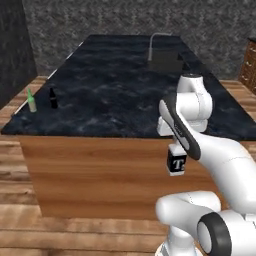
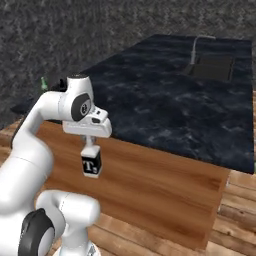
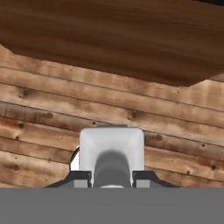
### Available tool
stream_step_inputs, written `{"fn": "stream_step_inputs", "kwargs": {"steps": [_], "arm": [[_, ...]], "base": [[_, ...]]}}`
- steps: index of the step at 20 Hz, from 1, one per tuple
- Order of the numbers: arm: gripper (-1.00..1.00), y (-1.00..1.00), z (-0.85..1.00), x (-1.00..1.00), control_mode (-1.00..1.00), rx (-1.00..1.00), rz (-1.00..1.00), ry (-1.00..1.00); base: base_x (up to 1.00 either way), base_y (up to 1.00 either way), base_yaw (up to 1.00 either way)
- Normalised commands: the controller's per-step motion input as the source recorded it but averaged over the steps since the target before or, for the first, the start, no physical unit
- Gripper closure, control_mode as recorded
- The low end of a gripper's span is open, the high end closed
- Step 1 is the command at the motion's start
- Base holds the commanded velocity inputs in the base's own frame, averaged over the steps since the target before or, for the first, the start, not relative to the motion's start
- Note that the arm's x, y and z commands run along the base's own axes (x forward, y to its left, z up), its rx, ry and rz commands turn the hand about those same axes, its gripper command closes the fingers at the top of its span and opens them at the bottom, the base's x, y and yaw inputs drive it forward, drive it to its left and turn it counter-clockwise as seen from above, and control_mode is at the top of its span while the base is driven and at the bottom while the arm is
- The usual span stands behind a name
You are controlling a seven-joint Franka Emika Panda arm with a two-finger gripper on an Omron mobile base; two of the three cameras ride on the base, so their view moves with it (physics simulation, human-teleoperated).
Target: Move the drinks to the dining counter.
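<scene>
My gripper (image 1: pixel 175 150) is shut on the white cap of the squat white bottle (image 1: pixel 176 164) with the black "T" label. The bottle hangs upright in the air in front of the wooden side of the dining counter (image 1: pixel 115 90), below its top. From the right base view, the gripper (image 2: pixel 90 145) and bottle (image 2: pixel 91 165) hang before the counter (image 2: pixel 165 100). In the hand view the bottle's white cap (image 3: pixel 111 151) sits between my fingers, gripper (image 3: pixel 111 177), over the plank floor. A slim green bottle (image 1: pixel 31 101) and a slim black bottle (image 1: pixel 53 98) stand on the counter's near left corner.
A faucet (image 1: pixel 157 42) and sink basin (image 1: pixel 165 60) lie at the counter's far end. Wooden drawers (image 1: pixel 248 65) stand at the far right. Plank floor (image 3: pixel 52 109) runs under the counter's wooden base (image 3: pixel 109 39). A dark wall (image 1: pixel 15 50) closes the left side.
</scene>
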Motion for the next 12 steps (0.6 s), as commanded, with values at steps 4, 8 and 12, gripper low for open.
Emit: {"fn": "stream_step_inputs", "kwargs": {"steps": [4,8,12], "arm": [[1.00,0.00,0.00,0.00,1.00,0.00,0.00,0.00],[1.00,0.00,0.00,0.00,1.00,0.00,0.00,0.00],[1.00,0.00,0.00,0.00,1.00,0.00,0.00,0.00]], "base": [[0.61,0.90,-0.37],[0.58,1.00,-0.35],[0.46,0.97,-0.33]]}}
